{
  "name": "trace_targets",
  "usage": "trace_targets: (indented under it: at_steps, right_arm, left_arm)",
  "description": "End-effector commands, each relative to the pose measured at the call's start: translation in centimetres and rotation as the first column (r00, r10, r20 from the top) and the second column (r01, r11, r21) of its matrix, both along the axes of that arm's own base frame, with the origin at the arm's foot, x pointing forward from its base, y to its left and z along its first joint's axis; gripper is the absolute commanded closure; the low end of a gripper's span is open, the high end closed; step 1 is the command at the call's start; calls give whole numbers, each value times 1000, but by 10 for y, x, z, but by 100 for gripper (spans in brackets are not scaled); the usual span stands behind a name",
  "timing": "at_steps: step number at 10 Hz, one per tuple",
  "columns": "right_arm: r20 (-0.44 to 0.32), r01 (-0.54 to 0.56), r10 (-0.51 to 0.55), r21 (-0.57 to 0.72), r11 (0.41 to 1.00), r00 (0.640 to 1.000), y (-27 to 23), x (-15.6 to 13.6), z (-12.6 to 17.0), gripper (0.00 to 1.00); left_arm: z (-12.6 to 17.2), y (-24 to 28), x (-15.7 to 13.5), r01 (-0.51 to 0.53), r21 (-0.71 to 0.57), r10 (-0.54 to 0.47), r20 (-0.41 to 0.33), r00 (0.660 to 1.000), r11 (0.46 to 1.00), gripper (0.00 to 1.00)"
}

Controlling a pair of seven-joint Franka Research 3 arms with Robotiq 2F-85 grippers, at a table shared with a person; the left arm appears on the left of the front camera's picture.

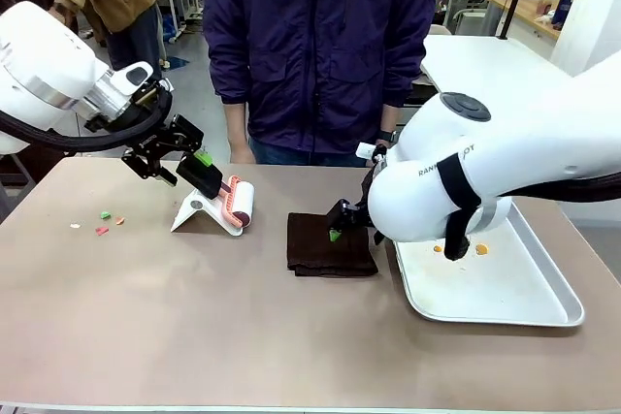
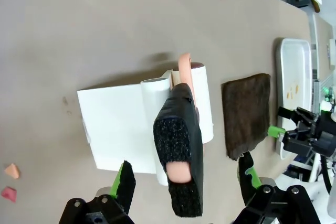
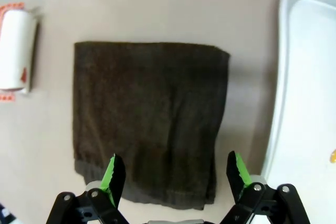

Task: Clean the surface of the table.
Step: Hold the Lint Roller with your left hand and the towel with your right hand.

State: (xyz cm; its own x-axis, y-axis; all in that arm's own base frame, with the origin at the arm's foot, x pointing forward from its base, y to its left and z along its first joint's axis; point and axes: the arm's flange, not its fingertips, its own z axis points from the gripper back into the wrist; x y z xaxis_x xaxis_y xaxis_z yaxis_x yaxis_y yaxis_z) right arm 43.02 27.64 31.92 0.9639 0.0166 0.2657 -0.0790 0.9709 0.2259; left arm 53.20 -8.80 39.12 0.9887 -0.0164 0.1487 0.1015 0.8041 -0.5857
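I am holding my left gripper (image 2: 185,165), fingers apart, astride the black handle (image 2: 177,145) of the lint roller (image 2: 202,98), ready for grasping. My right gripper (image 3: 175,160), likewise spread, is hovering over the folded brown cloth (image 3: 149,114). The bench (image 1: 243,336) is lying beneath both, with crumbs (image 1: 102,223) scattered beside the left gripper.

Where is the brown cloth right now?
In the front view, the brown cloth lies flat on the table, between the lint roller to its left and the tray to its right.
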Motion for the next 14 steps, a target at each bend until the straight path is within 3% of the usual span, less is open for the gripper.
trace_targets:
  at_steps: [1, 6, 14]
  right_arm:
    - [-44, 67, -70, -74, 995, 997, 35, 22, 10, 0]
    - [-108, 117, -128, -107, 987, 986, 39, 46, -10, 0]
    - [-137, 115, -139, -170, 979, 981, 38, 51, -17, 0]
  left_arm:
    - [4, -7, 1, -14, 4, 14, -19, 1000, 1000, 0]
    - [3, -3, -1, -9, -1, 9, -11, 1000, 1000, 0]
    - [-3, 14, 0, -2, 1, 2, -17, 1000, 1000, 0]
